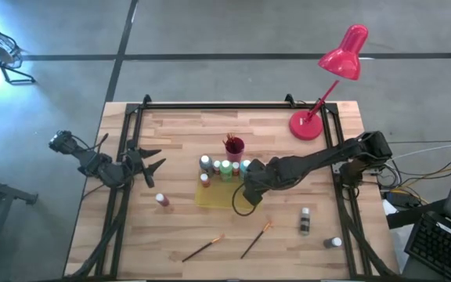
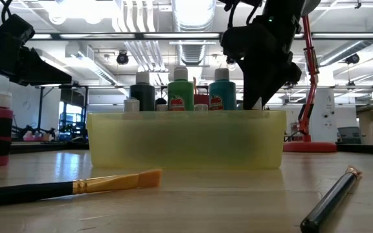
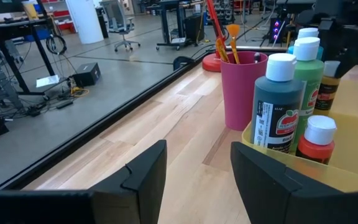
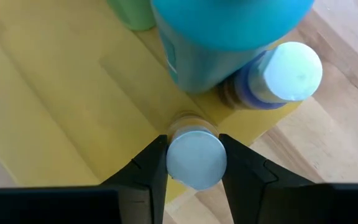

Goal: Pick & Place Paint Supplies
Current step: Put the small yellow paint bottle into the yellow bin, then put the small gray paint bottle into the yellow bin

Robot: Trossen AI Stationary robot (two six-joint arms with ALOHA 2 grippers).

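Observation:
A yellow tray (image 1: 214, 196) sits mid-table with several white-capped paint bottles (image 1: 225, 168) standing along its far side; green and teal ones (image 2: 181, 94) rise above its wall (image 2: 186, 139). My right gripper (image 1: 249, 193) hangs over the tray's right end, shut on a small white-capped bottle (image 4: 196, 158). In the low view the tray wall hides all but the cap of that bottle. At the table's left side my left gripper (image 1: 153, 161) waits open (image 3: 197, 168), holding nothing. A magenta cup (image 1: 234, 146) with brushes stands behind the tray. My right gripper pinches the small bottle at its white cap (image 4: 173, 163), one finger on each side. The fingers come from above, pointing steeply down. The bottle stays upright below them, over the tray's corner (image 4: 55, 112). Whether its base rests on the tray floor I cannot tell.
Loose on the wood: a red bottle (image 1: 162, 200) left of the tray, two bottles (image 1: 305, 222) (image 1: 333, 243) at the near right, two brushes (image 1: 203, 248) (image 1: 255, 239) near the front edge. A red desk lamp (image 1: 308, 125) stands far right.

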